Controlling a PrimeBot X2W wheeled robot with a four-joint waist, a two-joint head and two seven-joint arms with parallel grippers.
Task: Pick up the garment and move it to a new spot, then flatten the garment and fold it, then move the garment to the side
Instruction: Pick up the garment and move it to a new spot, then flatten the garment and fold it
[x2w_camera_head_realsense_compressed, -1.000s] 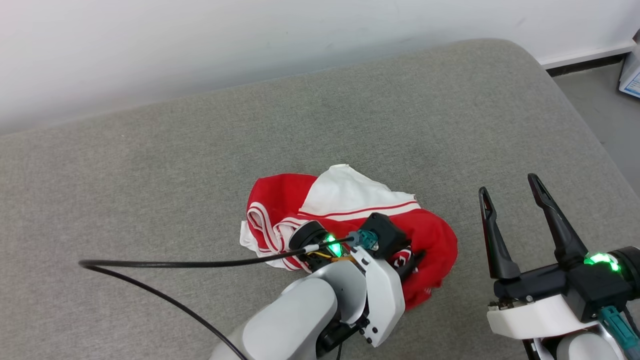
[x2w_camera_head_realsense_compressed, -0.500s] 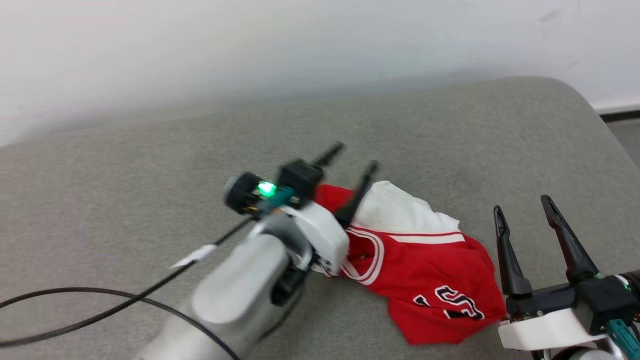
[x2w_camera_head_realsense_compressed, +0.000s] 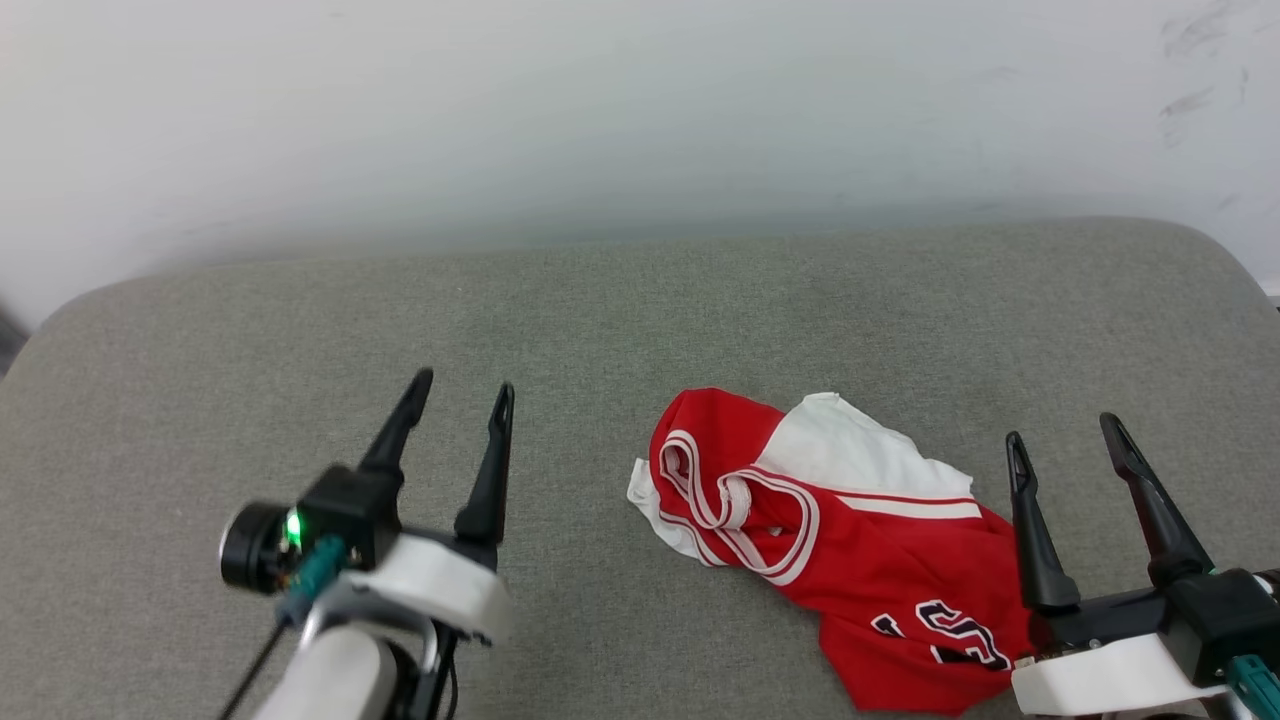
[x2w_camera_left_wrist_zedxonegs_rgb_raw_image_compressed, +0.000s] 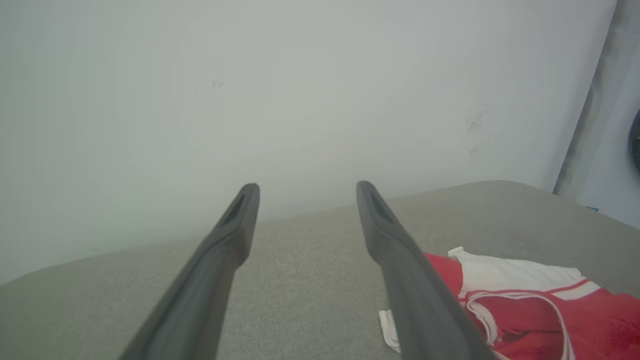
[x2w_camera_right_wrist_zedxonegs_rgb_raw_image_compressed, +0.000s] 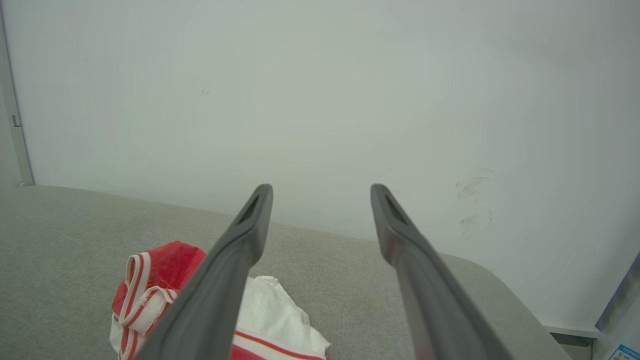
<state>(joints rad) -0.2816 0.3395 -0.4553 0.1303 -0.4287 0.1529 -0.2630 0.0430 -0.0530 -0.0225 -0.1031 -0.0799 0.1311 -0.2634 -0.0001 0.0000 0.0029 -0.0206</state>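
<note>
hovering wide open and empty over the cushion (x2w_camera_head_realsense_compressed: 600, 320): left gripper (x2w_camera_head_realsense_compressed: 466, 380), right gripper (x2w_camera_head_realsense_compressed: 1062, 428); shirt (x2w_camera_head_realsense_compressed: 860, 560) crumpled between, just beside the right one.

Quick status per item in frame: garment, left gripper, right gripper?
garment: crumpled, not flattened or folded, lying loose on the grey cushion, held by nothing.
left gripper: open, empty, to the garment's left and apart from it.
right gripper: open, empty, at the garment's right edge; contact cannot be told.
</note>
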